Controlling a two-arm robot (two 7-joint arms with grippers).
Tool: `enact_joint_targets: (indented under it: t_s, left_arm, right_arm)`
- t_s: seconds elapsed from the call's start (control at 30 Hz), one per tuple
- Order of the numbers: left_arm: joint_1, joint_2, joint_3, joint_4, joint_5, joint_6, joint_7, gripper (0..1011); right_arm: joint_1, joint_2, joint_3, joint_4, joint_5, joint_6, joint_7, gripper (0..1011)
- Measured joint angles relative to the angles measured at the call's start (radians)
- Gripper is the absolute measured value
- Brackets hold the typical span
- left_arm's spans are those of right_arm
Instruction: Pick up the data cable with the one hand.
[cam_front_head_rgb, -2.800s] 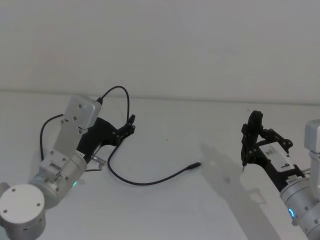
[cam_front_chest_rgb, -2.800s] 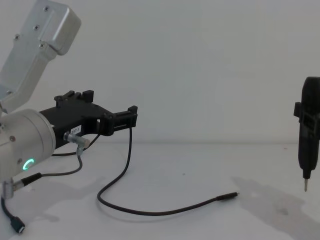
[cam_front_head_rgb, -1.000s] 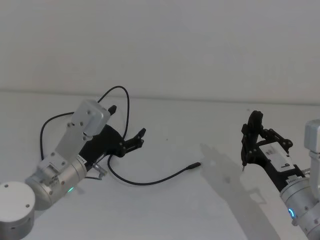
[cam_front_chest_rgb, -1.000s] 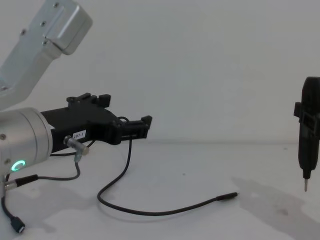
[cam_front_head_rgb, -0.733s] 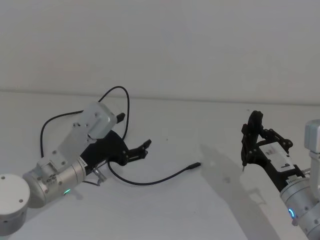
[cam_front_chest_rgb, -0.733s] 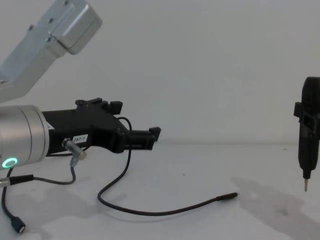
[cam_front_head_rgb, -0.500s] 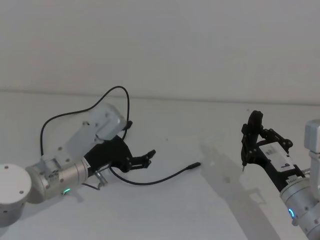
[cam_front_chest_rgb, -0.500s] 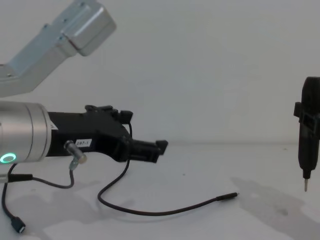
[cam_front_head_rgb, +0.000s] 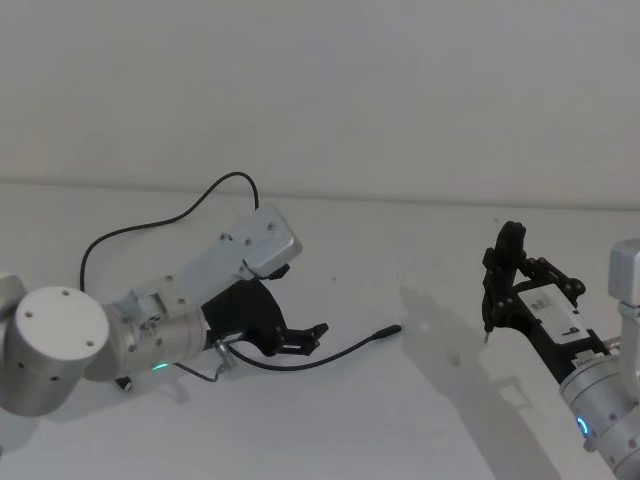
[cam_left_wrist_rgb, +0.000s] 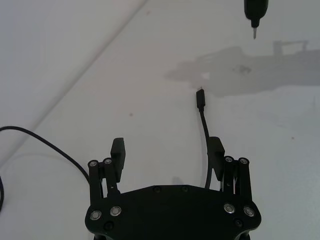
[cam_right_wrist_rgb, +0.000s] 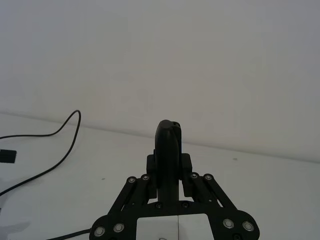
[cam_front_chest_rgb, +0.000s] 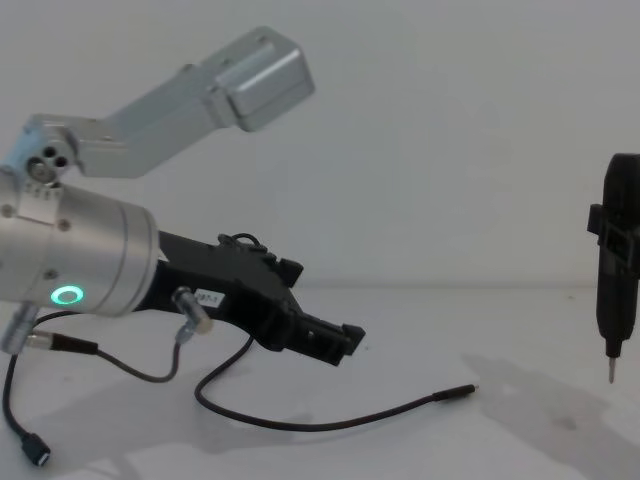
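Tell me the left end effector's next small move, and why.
Probably shift sideways to centre: the left end effector hangs open above the data cable, which runs beside one finger, not midway. The right end effector holds a pen-like tool, far off.

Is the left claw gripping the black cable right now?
No: in the left wrist view the left gripper stands wide open, and the data cable runs loose close by one finger, not clamped.
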Motion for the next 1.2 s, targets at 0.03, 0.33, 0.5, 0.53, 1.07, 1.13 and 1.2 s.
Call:
enact_joint_targets:
  t_s: [0.03, 0.33, 0.5, 0.53, 1.07, 1.13, 1.2]
  left_arm:
    - [-0.006, -0.005, 0.004, 0.004, 0.003, 0.01, -0.002, 1002]
    - [-0.046, -0.047, 0.038, 0.044, 0.032, 0.076, -0.011, 1002]
    - [-0.062, -0.07, 0.056, 0.071, 0.048, 0.099, -0.012, 1001]
    - [-0.064, -0.074, 0.058, 0.074, 0.05, 0.102, -0.012, 1002]
    - [-0.091, -0.128, 0.092, 0.149, 0.088, 0.126, -0.012, 1002]
    - [-0.093, -0.135, 0.096, 0.158, 0.092, 0.128, -0.012, 1002]
    - [-0.094, -0.139, 0.099, 0.163, 0.095, 0.128, -0.012, 1002]
  right_arm:
    - [0.0, 0.0, 0.0, 0.0, 0.0, 0.0, 0.0, 268]
    - [0.0, 0.0, 0.0, 0.0, 0.0, 0.0, 0.0, 268]
    - [0.0, 0.0, 0.0, 0.0, 0.0, 0.0, 0.0, 268]
    - [0.0, 0.0, 0.0, 0.0, 0.0, 0.0, 0.0, 268]
    - [0.0, 0.0, 0.0, 0.0, 0.0, 0.0, 0.0, 268]
    - [0.0, 0.0, 0.0, 0.0, 0.0, 0.0, 0.0, 268]
    - [0.0, 0.0, 0.0, 0.0, 0.0, 0.0, 0.0, 268]
